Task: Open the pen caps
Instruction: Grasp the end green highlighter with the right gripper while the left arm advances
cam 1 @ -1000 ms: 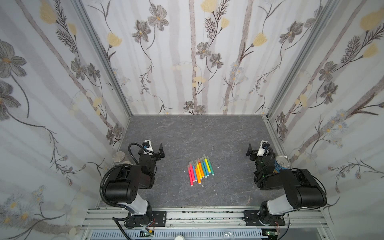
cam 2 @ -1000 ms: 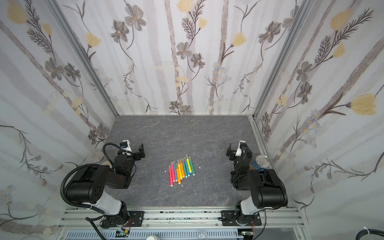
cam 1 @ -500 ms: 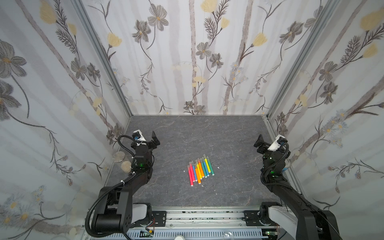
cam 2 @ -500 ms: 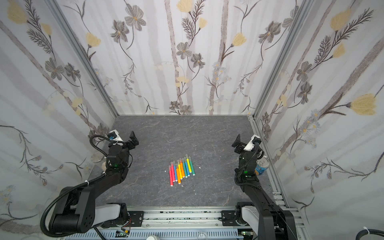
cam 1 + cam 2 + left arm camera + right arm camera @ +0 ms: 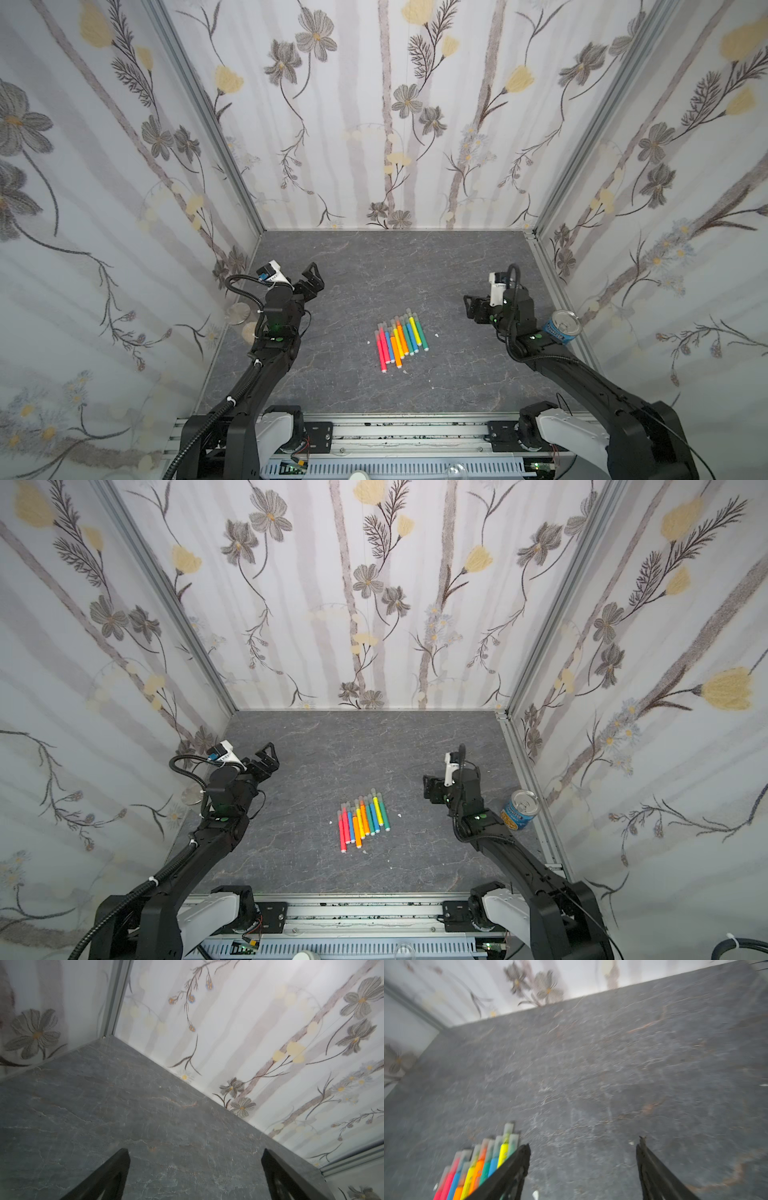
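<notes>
Several pens (image 5: pixel 401 340) with pink, blue, orange, yellow and green barrels lie side by side in a row in the middle of the grey floor, seen in both top views (image 5: pixel 363 818). The pen caps (image 5: pixel 395 322) are clear-greyish and sit on the far ends of the pens. My left gripper (image 5: pixel 312 277) is open over bare floor, well left of the row, and its wrist view shows nothing between its fingertips (image 5: pixel 194 1152). My right gripper (image 5: pixel 471 307) is open to the right of the row. In the blurred right wrist view, the capped ends (image 5: pixel 508 1129) show just beside one finger of my right gripper (image 5: pixel 583 1145).
A blue tin can (image 5: pixel 562 326) stands against the right wall behind my right arm. A round silver disc (image 5: pixel 237 313) lies at the foot of the left wall. Small white bits (image 5: pixel 436 334) lie on the floor near the pens. Flowered walls close in three sides.
Both arms have unfolded and stretched forward. My right gripper has swung from the right wall toward the pens, and its jaws have narrowed a little. The can now shows fully.
</notes>
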Tool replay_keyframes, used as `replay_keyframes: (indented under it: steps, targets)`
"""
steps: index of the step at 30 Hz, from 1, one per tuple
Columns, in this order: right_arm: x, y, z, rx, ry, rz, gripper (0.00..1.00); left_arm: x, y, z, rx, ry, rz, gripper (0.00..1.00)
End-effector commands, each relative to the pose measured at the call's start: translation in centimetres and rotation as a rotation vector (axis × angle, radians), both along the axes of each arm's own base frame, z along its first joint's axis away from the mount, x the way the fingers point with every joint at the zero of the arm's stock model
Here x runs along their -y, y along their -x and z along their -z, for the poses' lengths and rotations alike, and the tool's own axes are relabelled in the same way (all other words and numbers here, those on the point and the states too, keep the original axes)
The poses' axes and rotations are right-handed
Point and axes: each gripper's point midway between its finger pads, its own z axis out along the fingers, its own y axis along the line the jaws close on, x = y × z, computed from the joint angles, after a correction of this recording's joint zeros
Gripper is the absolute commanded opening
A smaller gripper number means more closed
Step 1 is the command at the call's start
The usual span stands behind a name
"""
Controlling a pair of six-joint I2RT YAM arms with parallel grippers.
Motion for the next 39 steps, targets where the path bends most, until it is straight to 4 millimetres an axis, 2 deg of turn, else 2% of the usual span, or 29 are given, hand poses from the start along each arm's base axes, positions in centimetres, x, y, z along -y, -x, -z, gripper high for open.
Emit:
replay_keyframes:
  steps: [1,3,6,10,11,15,21,23,24,33,39]
  targets:
    - [-1.8,0.6,2.0,-0.128,0.172,-0.004,0.71,1.9,0.0,2.4,-0.101,0.044,0.085,1.00]
    - [-4.5,0.4,2.6,-0.174,0.193,-0.037,0.63,2.9,0.1,3.4,-0.133,0.043,0.119,1.00]
    - [-7.3,0.3,4.1,-0.230,0.199,-0.076,0.57,3.5,0.0,4.0,-0.152,0.027,0.132,1.00]
    - [-9.0,-0.1,5.2,-0.262,0.209,-0.083,0.52,3.7,-0.4,3.8,-0.157,0.036,0.139,1.00]
    - [-9.2,0.0,6.4,-0.290,0.223,-0.087,0.51,3.9,-0.4,3.7,-0.157,0.048,0.148,1.00]
    - [-10.4,0.5,7.8,-0.319,0.235,-0.111,0.48,4.8,-0.7,3.9,-0.164,0.076,0.188,1.00]
    - [-11.5,1.7,9.7,-0.364,0.262,-0.154,0.47,4.7,-1.0,5.4,-0.207,0.056,0.182,1.00]
    - [-11.7,2.0,10.2,-0.373,0.274,-0.163,0.46,4.8,-1.0,5.3,-0.204,0.055,0.185,1.00]
    - [-11.7,2.1,10.4,-0.374,0.278,-0.164,0.45,4.8,-1.1,6.1,-0.226,0.053,0.188,1.00]
    - [-11.7,3.1,12.8,-0.423,0.303,-0.171,0.41,4.9,-1.3,6.9,-0.251,0.044,0.192,1.00]
    - [-11.0,4.0,14.2,-0.459,0.327,-0.176,0.33,5.1,-1.4,7.1,-0.264,0.039,0.196,1.00]
